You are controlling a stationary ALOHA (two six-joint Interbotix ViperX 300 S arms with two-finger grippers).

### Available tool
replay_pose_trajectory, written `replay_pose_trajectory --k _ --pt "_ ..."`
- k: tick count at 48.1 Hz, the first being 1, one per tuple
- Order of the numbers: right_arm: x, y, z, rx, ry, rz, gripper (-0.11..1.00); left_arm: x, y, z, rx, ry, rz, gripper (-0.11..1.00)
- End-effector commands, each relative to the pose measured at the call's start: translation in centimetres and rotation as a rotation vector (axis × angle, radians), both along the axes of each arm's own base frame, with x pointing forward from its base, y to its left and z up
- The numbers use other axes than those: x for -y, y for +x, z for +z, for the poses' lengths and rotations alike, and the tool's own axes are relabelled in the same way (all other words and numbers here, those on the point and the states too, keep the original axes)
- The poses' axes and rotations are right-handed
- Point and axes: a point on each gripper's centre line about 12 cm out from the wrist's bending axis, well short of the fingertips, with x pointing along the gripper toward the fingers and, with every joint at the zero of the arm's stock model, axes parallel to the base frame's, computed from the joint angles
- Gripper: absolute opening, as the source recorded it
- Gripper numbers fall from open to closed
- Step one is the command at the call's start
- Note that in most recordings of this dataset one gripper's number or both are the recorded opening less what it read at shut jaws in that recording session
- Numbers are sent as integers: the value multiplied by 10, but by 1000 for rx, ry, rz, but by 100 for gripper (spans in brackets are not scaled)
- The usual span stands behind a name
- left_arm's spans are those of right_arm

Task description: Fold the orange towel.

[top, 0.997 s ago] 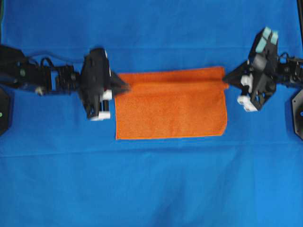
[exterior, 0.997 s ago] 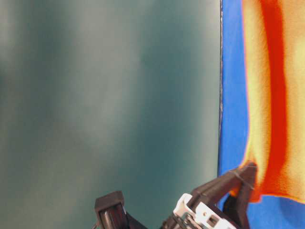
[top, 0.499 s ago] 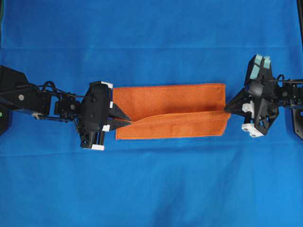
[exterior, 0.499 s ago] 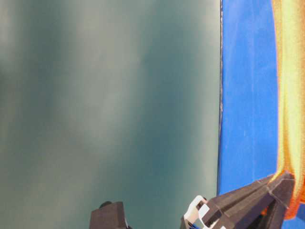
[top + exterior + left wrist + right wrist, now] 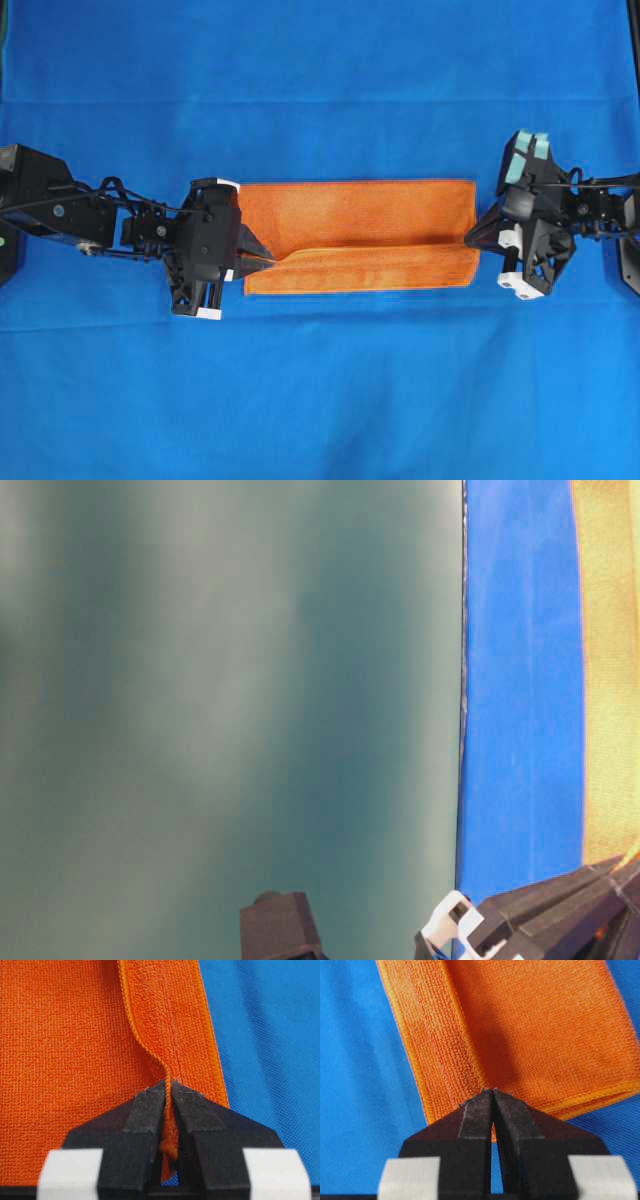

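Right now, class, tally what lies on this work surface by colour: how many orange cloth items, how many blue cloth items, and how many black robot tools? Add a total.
Orange: 1, the fuzzy orange microfibre towel, partly folded.
Blue: 1, the blue woven tablecloth beneath it.
Black: 2, the left tool and the right tool, each shut on a towel edge.
Total: 4

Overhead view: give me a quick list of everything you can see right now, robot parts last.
orange towel: one, bright orange, mid-table, partly folded, its carried edge lying short of the near hem.
blue tablecloth: one, blue, covering the whole table.
left gripper: one, black, at the towel's left end, shut on the towel's edge.
right gripper: one, black, at the towel's right end, jaws closed at the towel's edge.
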Motion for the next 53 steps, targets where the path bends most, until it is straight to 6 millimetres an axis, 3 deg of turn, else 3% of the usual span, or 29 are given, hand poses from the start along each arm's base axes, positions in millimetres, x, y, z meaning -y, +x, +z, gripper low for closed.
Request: replay_pose_trajectory --k 1,5,11,13,16,25,32,40,46,53 --pt "-3 8 7 31 5 8 2 0 6 10 37 -4 4 6" --pt "-5 9 8 34 5 16 23 1 6 12 40 -5 1 23" --pt "-7 8 15 48 5 25 59 2 4 26 56 -10 0 59" --pt "-7 7 19 58 2 28 65 2 2 34 64 -10 -1 72" --pt "-7 5 26 75 -3 33 61 2 -1 46 77 -2 -9 84" --pt "6 0 47 142 -40 10 59 -8 -13 67 116 8 8 81" --pt "27 -5 44 112 -69 -56 59 -32 -15 66 108 10 83 81" --pt "41 -2 36 66 -103 -79 59 -42 -10 63 103 11 113 81" --pt "52 2 24 24 -116 -97 59 -48 -3 49 66 13 128 81" --pt "63 5 1 -41 -109 -126 59 -58 6 18 -20 13 153 81"
